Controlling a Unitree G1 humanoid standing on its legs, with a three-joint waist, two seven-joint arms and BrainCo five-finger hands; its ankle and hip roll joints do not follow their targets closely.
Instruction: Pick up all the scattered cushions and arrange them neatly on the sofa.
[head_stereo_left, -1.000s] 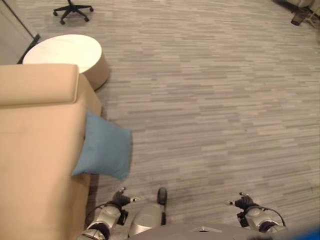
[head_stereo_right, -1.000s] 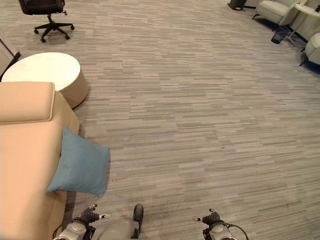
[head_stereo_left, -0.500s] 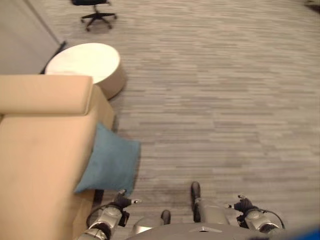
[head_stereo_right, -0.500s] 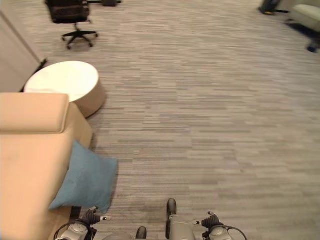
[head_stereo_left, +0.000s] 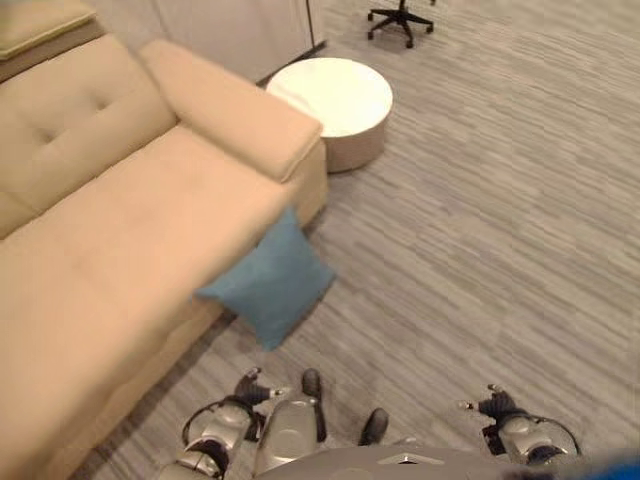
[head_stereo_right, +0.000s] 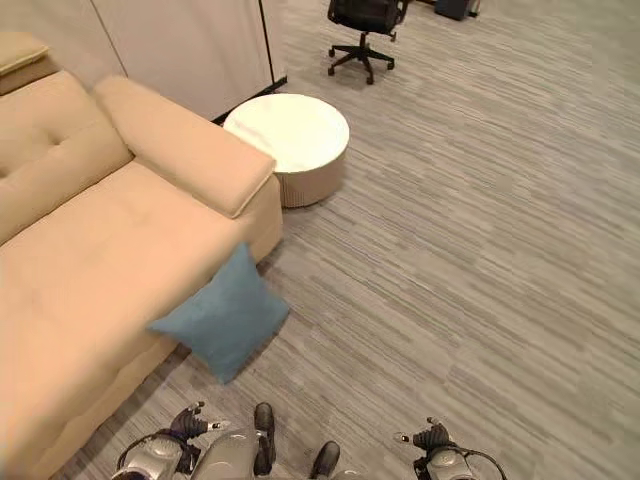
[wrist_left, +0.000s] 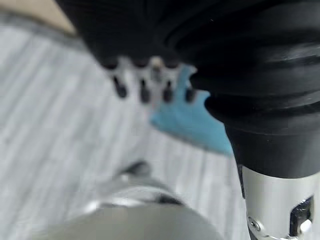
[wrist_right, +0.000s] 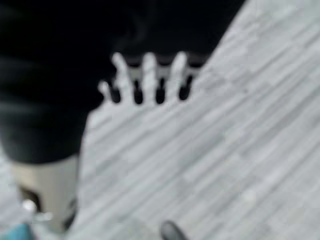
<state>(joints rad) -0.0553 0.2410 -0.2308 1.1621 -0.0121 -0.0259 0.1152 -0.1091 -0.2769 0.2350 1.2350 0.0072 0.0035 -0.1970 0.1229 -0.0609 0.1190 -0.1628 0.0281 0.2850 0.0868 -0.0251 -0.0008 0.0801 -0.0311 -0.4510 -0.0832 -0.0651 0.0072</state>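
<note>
A blue cushion stands on the floor, leaning against the front of the beige sofa near its armrest end; it shows past the fingers in the left wrist view as a blue cushion. My left hand hangs low just in front of the cushion, fingers straight and empty. My right hand hangs at the lower right over bare floor, fingers relaxed and empty.
A round white low table stands beyond the sofa's armrest. A black office chair is at the back. A grey cabinet wall runs behind the sofa. Grey striped carpet stretches to the right.
The camera has swung left: the sofa seat and backrest now show and the cushion sits nearer the view's middle. Both hands stay low and empty.
</note>
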